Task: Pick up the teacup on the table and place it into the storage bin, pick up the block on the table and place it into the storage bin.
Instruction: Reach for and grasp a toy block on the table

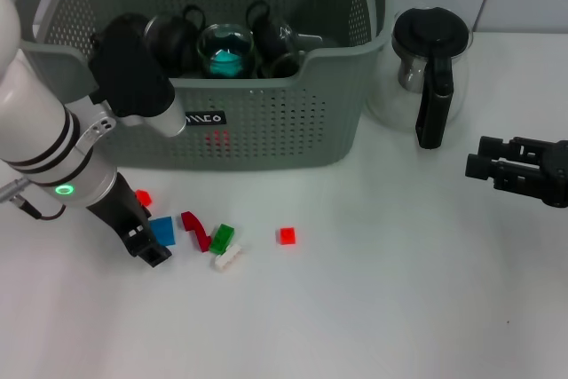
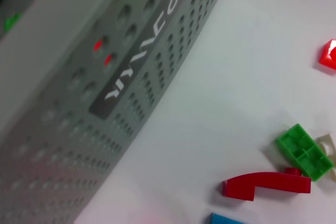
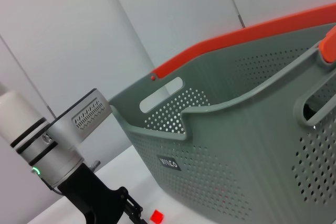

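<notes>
Head view: left gripper (image 1: 153,253) low on the white surface (image 1: 373,308), just beside a blue block (image 1: 162,230); finger spread impossible to tell.
Blocks: curved red block (image 1: 195,229), green block (image 1: 221,237) and white block (image 1: 227,257) clustered; small red block (image 1: 286,235) apart, open surface all round.
Storage bin (image 1: 266,122): behind the blocks, holding dark teacups (image 1: 177,42) and a glass with teal contents (image 1: 226,52).
Label (image 2: 139,56): white lettering, not readable.
Glass coffee pot (image 1: 429,68): beside the bin's right wall.
Right gripper (image 1: 486,166): at right edge, clear of everything, fingers part open, holding nothing.
</notes>
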Controlling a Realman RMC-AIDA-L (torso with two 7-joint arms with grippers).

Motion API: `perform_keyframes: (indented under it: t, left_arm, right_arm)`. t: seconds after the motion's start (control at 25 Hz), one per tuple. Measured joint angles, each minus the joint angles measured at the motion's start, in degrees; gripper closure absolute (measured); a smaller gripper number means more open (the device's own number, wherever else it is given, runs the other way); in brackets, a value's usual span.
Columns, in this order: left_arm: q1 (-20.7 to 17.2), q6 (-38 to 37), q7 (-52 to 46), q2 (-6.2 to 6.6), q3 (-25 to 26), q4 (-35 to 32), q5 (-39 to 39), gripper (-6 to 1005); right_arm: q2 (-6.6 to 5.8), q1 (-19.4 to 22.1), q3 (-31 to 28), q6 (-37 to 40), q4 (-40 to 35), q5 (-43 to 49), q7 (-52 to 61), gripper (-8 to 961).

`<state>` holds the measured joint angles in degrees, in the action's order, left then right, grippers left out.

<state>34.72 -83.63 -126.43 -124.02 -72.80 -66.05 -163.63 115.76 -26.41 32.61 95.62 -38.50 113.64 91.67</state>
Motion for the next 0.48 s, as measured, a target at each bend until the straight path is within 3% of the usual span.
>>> perform_keyframes:
  t: [0.48]
  left_arm:
    - [-0.2, -4.8, -1.3, -0.19, -0.1, -2.9, 0.0, 334]
  right_arm:
    - [-0.01, 0.1, 0.0, 0.0, 0.0, 0.0, 0.0, 346]
